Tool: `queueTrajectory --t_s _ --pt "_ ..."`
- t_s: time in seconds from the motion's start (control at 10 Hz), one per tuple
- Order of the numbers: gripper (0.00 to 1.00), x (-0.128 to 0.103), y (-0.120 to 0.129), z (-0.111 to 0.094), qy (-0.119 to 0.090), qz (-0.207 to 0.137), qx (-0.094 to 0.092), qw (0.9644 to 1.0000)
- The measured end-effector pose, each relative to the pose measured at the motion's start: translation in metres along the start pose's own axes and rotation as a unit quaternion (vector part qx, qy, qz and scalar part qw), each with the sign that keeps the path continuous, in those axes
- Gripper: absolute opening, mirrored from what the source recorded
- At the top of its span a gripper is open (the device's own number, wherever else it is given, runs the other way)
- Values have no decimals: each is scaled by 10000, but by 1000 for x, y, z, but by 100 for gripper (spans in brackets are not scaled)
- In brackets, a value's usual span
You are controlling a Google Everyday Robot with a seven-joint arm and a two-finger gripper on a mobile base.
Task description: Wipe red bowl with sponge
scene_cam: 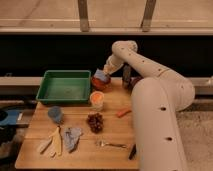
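The red bowl [98, 83] sits at the back of the wooden table, just right of the green tray. A light blue sponge [101, 75] hangs above the bowl. My gripper [104, 72] reaches down from the back right, shut on the sponge, and carries it left above the bowl. The sponge and gripper hide most of the bowl's inside.
A green tray [46, 93] stands at the back left. An orange cup [97, 100], a blue cup [55, 114], grapes [94, 122], a carrot [123, 113], a fork [111, 145], wooden utensils [52, 141] and a grey cloth [72, 136] lie on the table [35, 150]. A dark can [126, 75] stands behind my arm.
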Motion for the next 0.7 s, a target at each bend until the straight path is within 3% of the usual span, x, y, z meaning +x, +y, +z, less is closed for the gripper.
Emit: queueTrajectory --t_s 0.4,0.7 --pt "0 -20 -35 -6 -167 271 105 9994" --pt "0 -20 -36 -7 -175 296 101 9994"
